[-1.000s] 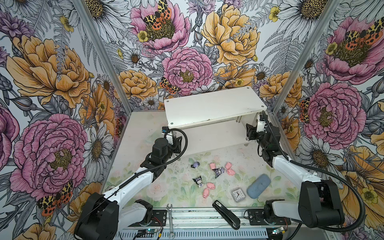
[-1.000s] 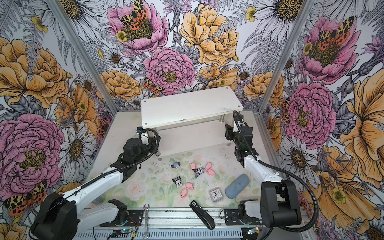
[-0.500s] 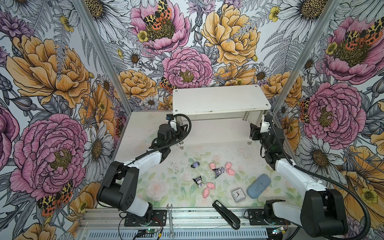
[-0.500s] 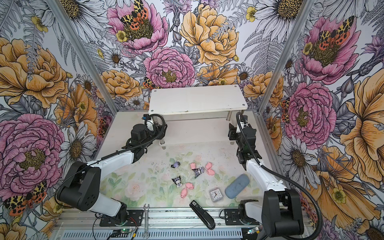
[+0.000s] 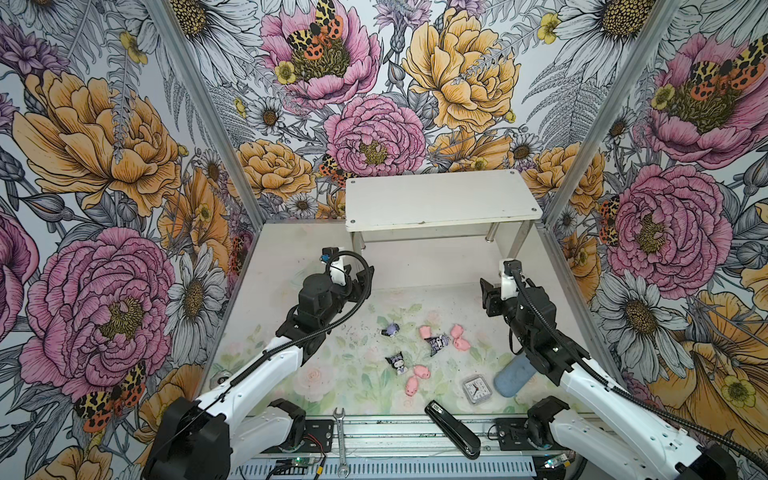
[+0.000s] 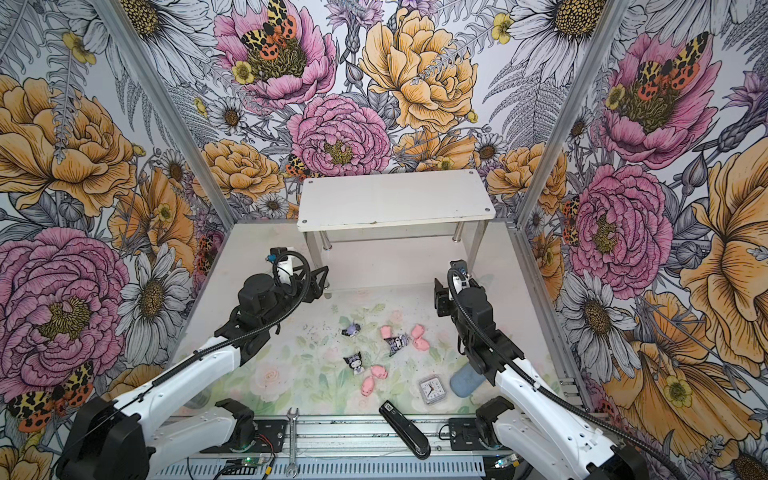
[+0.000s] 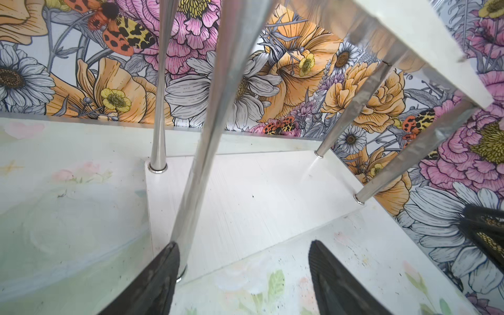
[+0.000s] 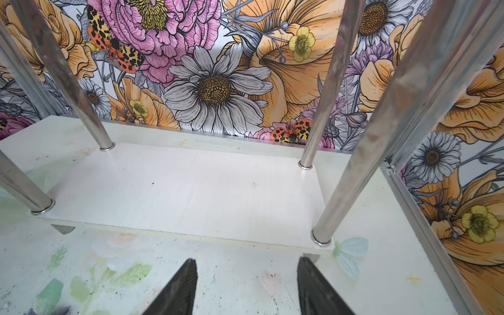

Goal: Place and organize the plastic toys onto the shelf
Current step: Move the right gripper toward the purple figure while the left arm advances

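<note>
The white two-tier shelf (image 5: 440, 199) stands at the back wall on chrome legs, with its lower board (image 8: 191, 191) bare. The plastic toys lie loose on the table in front of it: pink pigs (image 5: 424, 331) (image 5: 460, 337) (image 5: 415, 378) and black-purple figurines (image 5: 397, 362) (image 5: 438, 344) (image 5: 390, 329). My left gripper (image 7: 244, 245) is open at the shelf's front-left leg (image 7: 207, 152), whose foot stands just inside one finger, ungripped. In front of the shelf's front-right leg (image 8: 343, 177), my right gripper (image 8: 247, 260) stands open over bare table. Both grippers (image 5: 362, 282) (image 5: 489, 297) are behind the toys.
A small square clock (image 5: 477, 388), a blue-grey oblong case (image 5: 513, 378) and a black stapler (image 5: 453, 430) lie at the front right. A wrench (image 5: 340, 444) lies on the front rail. Flowered walls close in the back and both sides.
The shelf went from slanted and nearer to square against the back wall. My left gripper opened off the front-left leg. My right arm drew back a little toward the front.
</note>
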